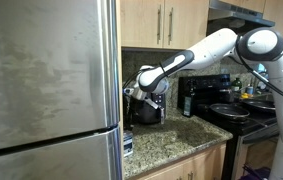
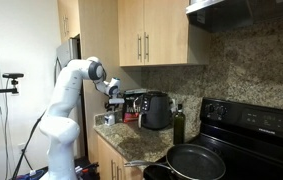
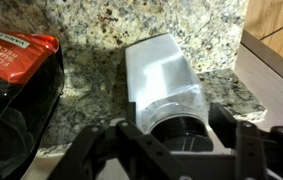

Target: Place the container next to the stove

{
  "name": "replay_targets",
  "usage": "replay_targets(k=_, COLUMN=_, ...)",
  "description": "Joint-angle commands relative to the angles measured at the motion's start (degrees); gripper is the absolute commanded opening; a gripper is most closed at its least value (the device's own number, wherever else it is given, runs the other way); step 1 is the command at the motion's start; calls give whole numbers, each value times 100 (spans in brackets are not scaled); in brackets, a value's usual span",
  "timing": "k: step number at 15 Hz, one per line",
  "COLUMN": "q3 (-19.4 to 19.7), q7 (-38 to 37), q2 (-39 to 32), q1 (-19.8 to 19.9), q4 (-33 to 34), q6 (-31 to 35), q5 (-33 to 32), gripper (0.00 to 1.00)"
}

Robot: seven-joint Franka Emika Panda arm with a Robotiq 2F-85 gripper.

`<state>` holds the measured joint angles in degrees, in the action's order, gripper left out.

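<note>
While the hand [image 3: 178, 124] hovers open above the lid end of the clear container [image 3: 161, 75], contents indiscernible, it lies on the counter [image 3: 91, 100] beside a red bag [image 3: 16, 60]. A black air fryer [image 2: 156, 110] and a bottle [image 2: 179, 122] stand between the container and the stove [image 2: 251, 125].

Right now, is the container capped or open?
Capped: in the wrist view the container has a black cap on its near end.

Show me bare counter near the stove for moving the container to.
Free: the front granite strip before the air fryer and dark bottle, up to the stove. Crowded: the back corner by the fridge, where the container lies beside a red bag.
</note>
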<state>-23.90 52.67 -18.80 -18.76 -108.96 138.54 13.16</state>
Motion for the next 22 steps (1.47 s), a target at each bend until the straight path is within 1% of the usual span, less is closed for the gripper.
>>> replay_targets(k=1, q3=-216, q7=503, q2=-191, q1=171, q4=31, q6=582, q5=153, gripper=100)
replay_targets(k=3, q3=-407, q7=941, q2=-279, q1=298, q4=77, q6=650, q5=444, gripper=100)
replay_targets(k=5, q3=-632, q7=1378, q2=-357, q1=469, q4=132, q6=432, q5=797, gripper=100)
replay_targets(k=6, q3=-410, q7=894, q2=-223, q1=264, q4=31, q6=511, q5=480, gripper=100)
replay_targets(k=7, q3=-475, q7=1046, q2=-255, q1=313, q4=41, q6=508, q5=590, gripper=100)
replay_targets(k=12, q3=-608, q7=1328, q2=-336, q1=422, q4=91, q6=507, q5=722, gripper=100)
replay_targets(k=18, q3=-598, q7=1257, q2=-311, q1=415, q4=89, q6=385, q5=704, gripper=100)
replay_targets(k=20, q3=-737, q7=1566, q2=-364, q1=522, q4=149, q6=252, q5=879, gripper=100)
replay_targets(k=22, q3=-656, q7=1473, q2=-325, q1=451, q4=115, q6=252, q5=769, gripper=100)
